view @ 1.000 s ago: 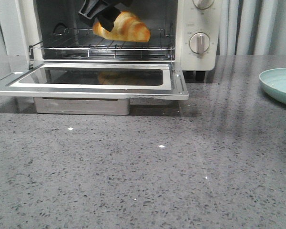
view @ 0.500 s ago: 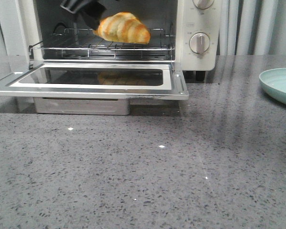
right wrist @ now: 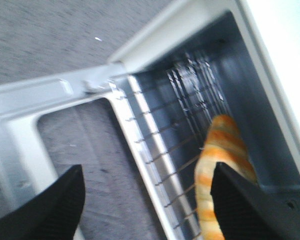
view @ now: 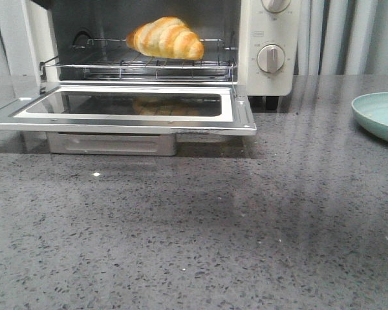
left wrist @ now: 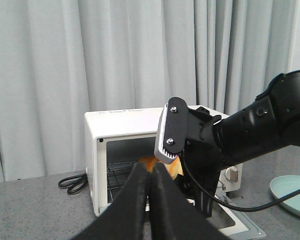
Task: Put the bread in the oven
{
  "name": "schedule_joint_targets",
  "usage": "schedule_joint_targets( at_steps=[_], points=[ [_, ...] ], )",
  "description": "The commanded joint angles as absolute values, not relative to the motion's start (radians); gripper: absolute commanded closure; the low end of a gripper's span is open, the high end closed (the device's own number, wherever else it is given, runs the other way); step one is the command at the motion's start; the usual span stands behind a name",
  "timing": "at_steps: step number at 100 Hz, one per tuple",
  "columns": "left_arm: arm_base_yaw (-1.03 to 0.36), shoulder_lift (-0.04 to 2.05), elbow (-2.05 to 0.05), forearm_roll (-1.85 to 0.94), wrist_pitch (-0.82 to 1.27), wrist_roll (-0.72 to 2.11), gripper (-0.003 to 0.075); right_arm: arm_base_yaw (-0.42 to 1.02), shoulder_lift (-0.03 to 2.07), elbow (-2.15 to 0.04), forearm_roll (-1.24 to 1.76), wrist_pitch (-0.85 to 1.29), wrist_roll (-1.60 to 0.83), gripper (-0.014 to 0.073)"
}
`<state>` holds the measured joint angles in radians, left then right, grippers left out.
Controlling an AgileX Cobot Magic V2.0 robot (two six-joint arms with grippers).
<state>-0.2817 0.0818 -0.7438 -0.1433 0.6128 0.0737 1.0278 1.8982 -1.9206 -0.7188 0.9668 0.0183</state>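
Note:
The bread, a golden striped croissant, lies on the wire rack inside the cream-white oven. The oven's glass door is dropped open. My right gripper is open and empty, above the door and the front of the rack, and the bread lies apart from it beside one finger. My left gripper is shut and empty, well back from the oven. The right arm hangs in front of the opening and hides part of the bread in the left wrist view. Neither gripper shows clearly in the front view.
A pale teal plate sits on the grey speckled counter at the right; it also shows in the left wrist view. A black coiled cord lies left of the oven. Curtains hang behind.
My right gripper has let go of the bread and drawn back up and to the left, out of the front view. The bread now rests alone on the rack.

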Motion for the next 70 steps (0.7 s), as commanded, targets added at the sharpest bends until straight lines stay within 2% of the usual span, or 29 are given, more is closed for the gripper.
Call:
schedule_joint_targets(
  at_steps=[1,45,70],
  points=[
    [-0.278,0.062,-0.732,-0.137,0.533,0.038,0.0742,1.067,1.82,-1.953,-0.766,0.993,0.021,0.0118],
    [-0.231,0.005,-0.559,-0.102,0.535,-0.013,0.0742,1.156,1.744,-1.953,-0.681,1.308,0.068,0.0118],
    [-0.124,0.005,-0.445,-0.136,0.454,-0.026,0.0742,1.156,1.677,-1.951,-0.596,1.314,0.101,0.0143]
  ],
)
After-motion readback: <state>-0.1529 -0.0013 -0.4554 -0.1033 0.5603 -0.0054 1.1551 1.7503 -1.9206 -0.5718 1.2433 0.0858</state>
